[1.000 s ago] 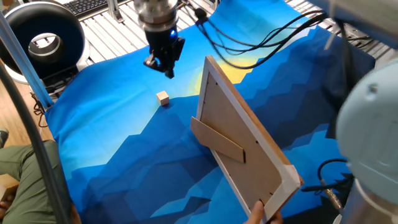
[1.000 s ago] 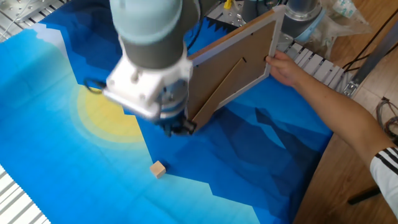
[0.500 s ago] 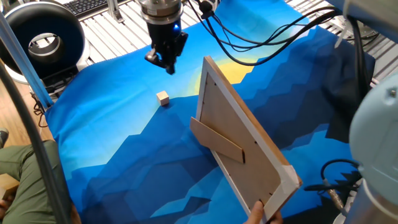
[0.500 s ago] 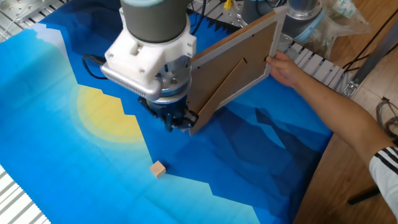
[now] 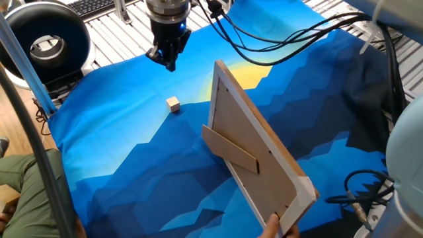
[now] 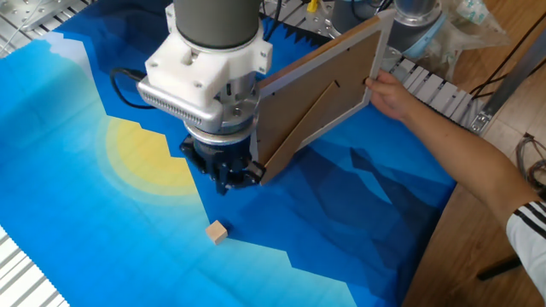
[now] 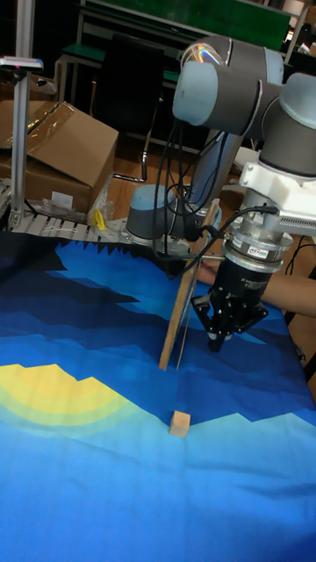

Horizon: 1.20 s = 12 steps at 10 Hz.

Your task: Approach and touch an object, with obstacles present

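Observation:
The object, a tiny pale wooden cube (image 5: 173,104) (image 6: 217,231) (image 7: 180,423), lies on the blue patterned cloth. My gripper (image 5: 170,64) (image 6: 229,182) (image 7: 215,342) hangs above the cloth, apart from the cube and pointing down, with its dark fingers pressed together and nothing between them. The obstacle, a light-brown picture-frame back (image 5: 254,155) (image 6: 320,94) with a prop leg, stands tilted on the cloth just beside the gripper. A person's hand (image 6: 397,92) holds it. In the tall view the frame (image 7: 180,325) shows edge-on, left of the gripper.
A black round device (image 5: 43,39) and a keyboard (image 5: 92,5) sit beyond the cloth's far-left corner. Black cables (image 5: 264,39) trail from the wrist over the cloth. A cardboard box (image 7: 53,149) stands behind the table. The person's arm (image 6: 478,179) reaches in from the right.
The gripper has turned at the wrist and shifted a little away from the frame's edge, staying above the cloth. Cube and frame have not moved.

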Motion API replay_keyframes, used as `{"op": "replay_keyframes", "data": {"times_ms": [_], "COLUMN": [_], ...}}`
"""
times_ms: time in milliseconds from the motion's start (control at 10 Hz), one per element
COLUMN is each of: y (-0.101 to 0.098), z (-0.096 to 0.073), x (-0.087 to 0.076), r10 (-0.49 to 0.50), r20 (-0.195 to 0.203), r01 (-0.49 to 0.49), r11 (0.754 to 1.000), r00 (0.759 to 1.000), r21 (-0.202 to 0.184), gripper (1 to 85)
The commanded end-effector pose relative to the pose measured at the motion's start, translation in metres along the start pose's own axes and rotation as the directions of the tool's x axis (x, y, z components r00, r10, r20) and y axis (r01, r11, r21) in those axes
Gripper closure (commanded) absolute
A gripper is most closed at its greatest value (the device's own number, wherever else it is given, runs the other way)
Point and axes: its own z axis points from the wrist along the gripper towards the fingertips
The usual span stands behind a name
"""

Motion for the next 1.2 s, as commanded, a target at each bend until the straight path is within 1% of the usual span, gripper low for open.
{"op": "replay_keyframes", "data": {"times_ms": [0,100,200,300,400,500,700,800,900,1000,1100], "y": [-0.005,-0.011,-0.019,-0.031,-0.042,-0.054,-0.072,-0.077,-0.079,-0.072,-0.061], "z": [-0.049,-0.069,-0.082,-0.092,-0.098,-0.100,-0.096,-0.091,-0.089,-0.090,-0.090], "x": [0.033,0.045,0.053,0.060,0.067,0.075,0.087,0.089,0.091,0.090,0.091], "r10": [0.004,0.003,-0.003,-0.014,-0.023,-0.024,-0.043,-0.050,-0.051,-0.041,-0.005], "r20": [-0.098,-0.118,-0.132,-0.143,-0.151,-0.158,-0.166,-0.156,-0.154,-0.152,-0.158], "r01": [-0.005,-0.003,0.003,0.017,0.027,0.033,0.057,0.064,0.064,0.051,0.011], "r11": [1.000,1.000,1.000,1.000,0.999,0.998,0.995,0.995,0.995,0.997,0.999], "r00": [0.995,0.993,0.991,0.990,0.988,0.987,0.985,0.986,0.987,0.988,0.987], "r21": [-0.003,-0.004,0.003,0.016,0.027,0.058,0.082,0.083,0.080,0.063,0.036], "gripper": [84.7,84.7,84.7,84.7,84.7,84.7,84.7,84.7,84.7,84.7,84.7]}}
